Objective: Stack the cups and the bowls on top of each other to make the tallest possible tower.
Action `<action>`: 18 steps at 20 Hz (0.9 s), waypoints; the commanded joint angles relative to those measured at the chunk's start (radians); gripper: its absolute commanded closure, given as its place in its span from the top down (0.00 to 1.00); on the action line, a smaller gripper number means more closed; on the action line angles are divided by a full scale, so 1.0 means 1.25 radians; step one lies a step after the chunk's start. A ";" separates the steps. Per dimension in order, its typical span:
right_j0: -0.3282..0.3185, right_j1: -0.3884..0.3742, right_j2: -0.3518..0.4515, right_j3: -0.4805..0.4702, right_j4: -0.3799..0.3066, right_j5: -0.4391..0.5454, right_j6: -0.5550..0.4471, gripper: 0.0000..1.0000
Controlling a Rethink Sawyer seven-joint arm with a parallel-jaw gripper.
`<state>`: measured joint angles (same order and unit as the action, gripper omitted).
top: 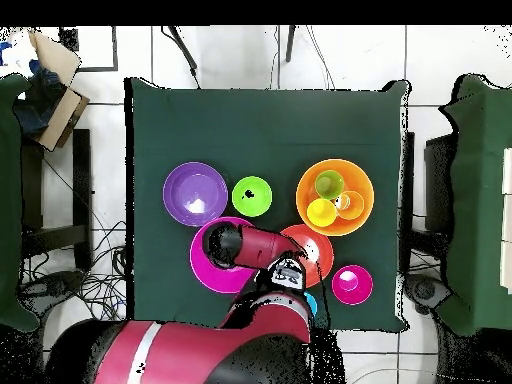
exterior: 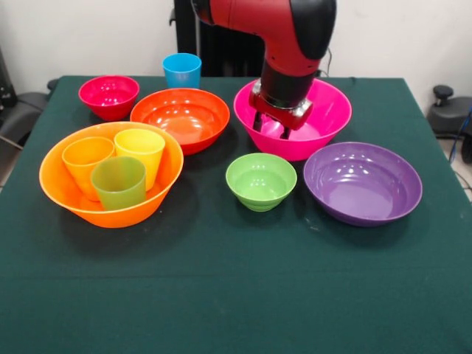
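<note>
The large orange bowl [exterior: 155,198] stands front left and holds an orange cup [exterior: 85,159], a yellow cup [exterior: 140,147] and a green cup [exterior: 119,181], all upright side by side. My gripper [exterior: 271,130] hangs inside the large pink bowl [exterior: 332,110], fingers apart and empty. The wide red-orange bowl [exterior: 180,118], small crimson bowl [exterior: 108,96] and blue cup [exterior: 181,70] stand behind the orange bowl. The light green bowl [exterior: 260,181] and purple bowl [exterior: 362,182] stand in front of the pink one. In the overhead view the arm [top: 235,245] hides the gripper.
All stands on a dark green tablecloth [exterior: 221,280]. Overhead, the purple bowl [top: 195,193], light green bowl [top: 251,196] and orange bowl [top: 305,195] form a row. The blue cup [top: 311,305] is partly under the arm. Dark chairs [top: 480,200] flank the table.
</note>
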<state>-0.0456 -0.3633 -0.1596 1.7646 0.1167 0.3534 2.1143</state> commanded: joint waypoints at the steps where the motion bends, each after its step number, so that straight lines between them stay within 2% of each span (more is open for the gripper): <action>1: -0.039 -0.077 0.122 -0.006 0.045 0.095 0.074 1.00; 5: -0.047 -0.147 0.129 0.000 0.057 0.216 0.076 1.00; 10: -0.065 -0.180 0.126 -0.022 0.047 0.307 0.048 1.00; 16: -0.065 -0.181 0.113 -0.050 0.029 0.332 0.045 1.00; 18: -0.034 -0.170 0.070 -0.084 -0.010 0.324 0.059 1.00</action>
<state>-0.1176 -0.5840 -0.1173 1.7527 0.1434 0.7060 2.1143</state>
